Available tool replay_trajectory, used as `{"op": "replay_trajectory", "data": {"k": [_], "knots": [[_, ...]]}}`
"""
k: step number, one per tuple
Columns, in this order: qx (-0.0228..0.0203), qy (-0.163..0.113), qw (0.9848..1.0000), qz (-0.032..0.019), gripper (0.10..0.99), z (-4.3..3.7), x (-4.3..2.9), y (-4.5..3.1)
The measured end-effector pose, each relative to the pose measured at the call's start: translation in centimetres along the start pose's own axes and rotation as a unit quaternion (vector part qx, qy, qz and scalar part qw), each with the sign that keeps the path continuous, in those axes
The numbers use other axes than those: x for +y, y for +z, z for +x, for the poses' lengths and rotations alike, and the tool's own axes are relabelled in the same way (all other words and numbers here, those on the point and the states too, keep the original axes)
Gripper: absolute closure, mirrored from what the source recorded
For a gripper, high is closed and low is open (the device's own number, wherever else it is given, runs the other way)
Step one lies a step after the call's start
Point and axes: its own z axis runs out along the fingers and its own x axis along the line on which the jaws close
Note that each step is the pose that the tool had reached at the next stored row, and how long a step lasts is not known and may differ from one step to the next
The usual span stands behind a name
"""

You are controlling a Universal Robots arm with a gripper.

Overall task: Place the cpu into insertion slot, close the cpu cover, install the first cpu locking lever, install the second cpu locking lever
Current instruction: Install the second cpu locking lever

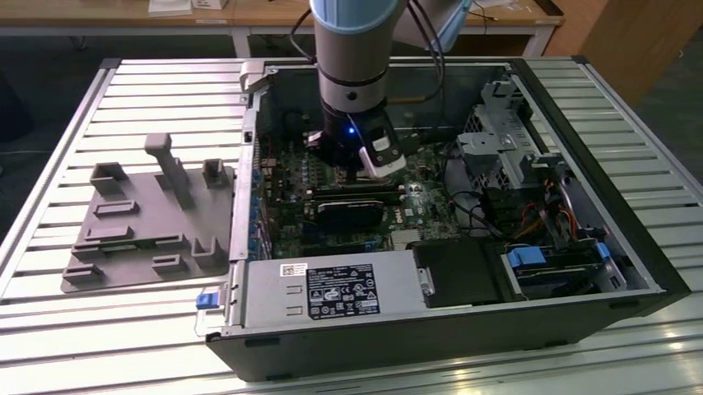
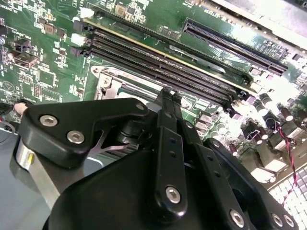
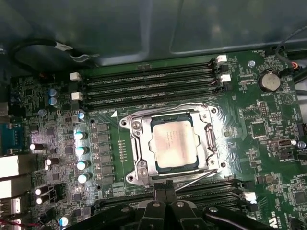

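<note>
In the exterior view, the arm [image 1: 351,58] stands nearly upright and reaches straight down into an open computer case [image 1: 462,206] lying on a slatted counter [image 1: 110,90]. The gripper [image 1: 371,174] hangs low over the motherboard [image 1: 288,185], with the case walls well apart from it on every side. A white and black label [image 1: 338,290] sits on the power supply nearer the camera; its print is too small to make out. A grey fixture tray [image 1: 143,222] lies outside the case, toward the exterior view's left.

In the second wrist view, the gripper's black linkage [image 2: 168,143] points down at the board, just short of the memory slots [image 2: 163,60]. Its fingers are pressed together.

In the first wrist view, the cpu [image 3: 173,142] lies flat in the insertion slot [image 3: 172,143], just ahead of the gripper. The cpu cover [image 3: 136,143] frames it, lying down around the chip. Faint print on the chip cannot be made out. The memory slots run beyond the socket.
</note>
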Motion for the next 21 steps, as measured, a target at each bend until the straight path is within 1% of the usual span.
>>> {"op": "replay_trajectory", "data": {"k": [8, 13, 14, 18, 19, 21], "knots": [[-0.0027, -0.007, 0.9999, -0.0092, 0.980, 0.28, -0.77, 0.48], [-0.0047, -0.011, 0.9998, -0.0163, 0.980, 0.64, -1.11, 0.73], [-0.0049, -0.011, 0.9998, -0.0172, 0.980, 0.70, -1.14, 0.74], [-0.0050, -0.012, 0.9998, -0.0176, 0.980, 0.75, -1.17, 0.76], [-0.0052, -0.012, 0.9997, -0.0186, 0.980, 0.79, -1.21, 0.78], [-0.0063, -0.012, 0.9996, -0.0234, 0.980, 0.86, -1.35, 0.86]]}}
